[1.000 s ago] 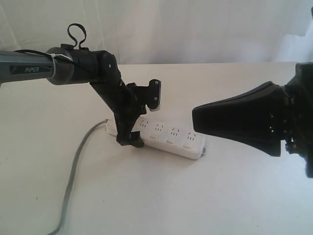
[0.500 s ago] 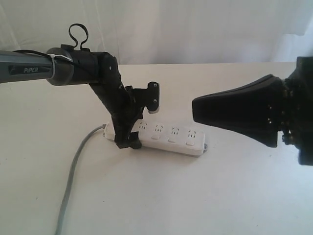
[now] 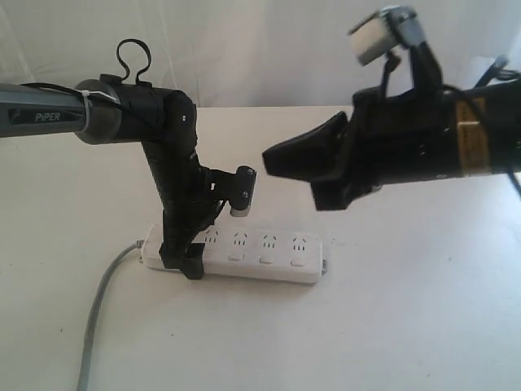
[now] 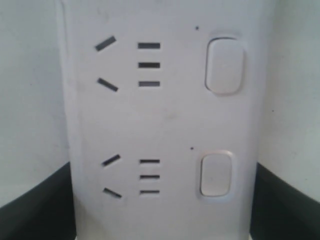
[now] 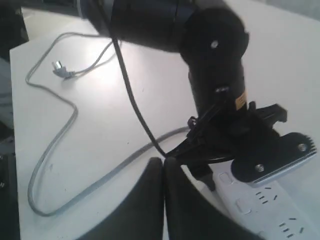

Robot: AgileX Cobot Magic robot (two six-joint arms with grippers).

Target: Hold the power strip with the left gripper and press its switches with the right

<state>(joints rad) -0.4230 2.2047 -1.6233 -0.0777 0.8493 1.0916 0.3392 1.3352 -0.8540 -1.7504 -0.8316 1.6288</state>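
The white power strip (image 3: 260,259) lies flat on the white table (image 3: 391,326). My left gripper (image 3: 181,251) stands upright over the strip's cord end. In the left wrist view the power strip (image 4: 165,125) fills the gap between the black fingers (image 4: 30,212), which press on both its long sides, so the left gripper (image 4: 164,212) is shut on it. Two switches (image 4: 224,65) show there, and a row of switches (image 3: 264,259) faces the front in the exterior view. My right gripper (image 3: 270,161) hovers shut above the strip's middle, apart from it, and the right gripper (image 5: 163,165) has its fingers pressed together.
The grey cord (image 3: 96,314) runs from the strip's left end toward the front left. In the right wrist view the cord (image 5: 55,150) loops across the table to its plug (image 5: 60,70). The table's edge (image 5: 14,115) lies beyond the loop. A white curtain (image 3: 269,49) hangs behind.
The left gripper has slid the power strip left and nearer, turning it more level. The right arm has swung down and left, bringing its shut tip over the strip.
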